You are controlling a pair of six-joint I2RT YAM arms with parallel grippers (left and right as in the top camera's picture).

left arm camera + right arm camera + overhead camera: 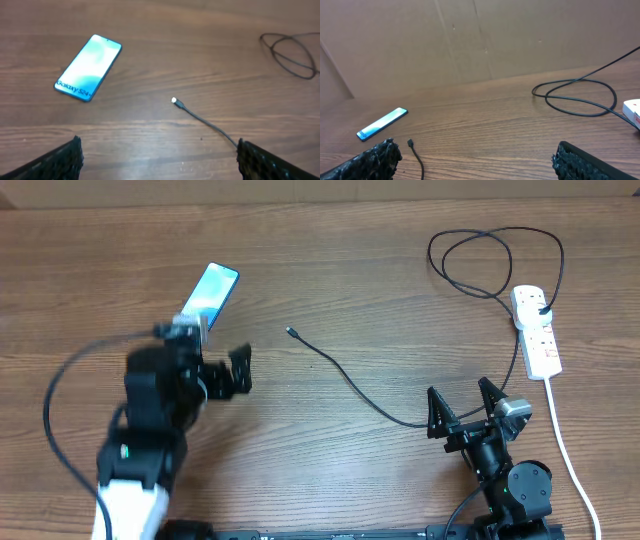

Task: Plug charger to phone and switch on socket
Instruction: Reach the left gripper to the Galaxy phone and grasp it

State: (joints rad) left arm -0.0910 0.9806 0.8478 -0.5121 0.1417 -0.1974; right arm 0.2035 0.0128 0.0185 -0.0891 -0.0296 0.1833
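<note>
The phone [210, 295] lies screen up at the back left, with a light blue screen; it also shows in the left wrist view [89, 67] and the right wrist view [382, 124]. The charger's black cable [345, 380] runs across the table. Its metal-tipped connector [291, 332] lies loose right of the phone, apart from it [174, 100] [410, 143]. The other end loops at the back right and its plug sits in the white socket [535, 330] [632, 110]. My left gripper [228, 372] [159, 160] is open and empty, just in front of the phone. My right gripper [462, 405] [475, 160] is open and empty, front right.
The socket's thick white cord [565, 450] runs toward the front right edge. The charger's loop [292, 50] [575, 97] lies behind the socket. A cardboard wall [470, 40] stands along the table's far edge.
</note>
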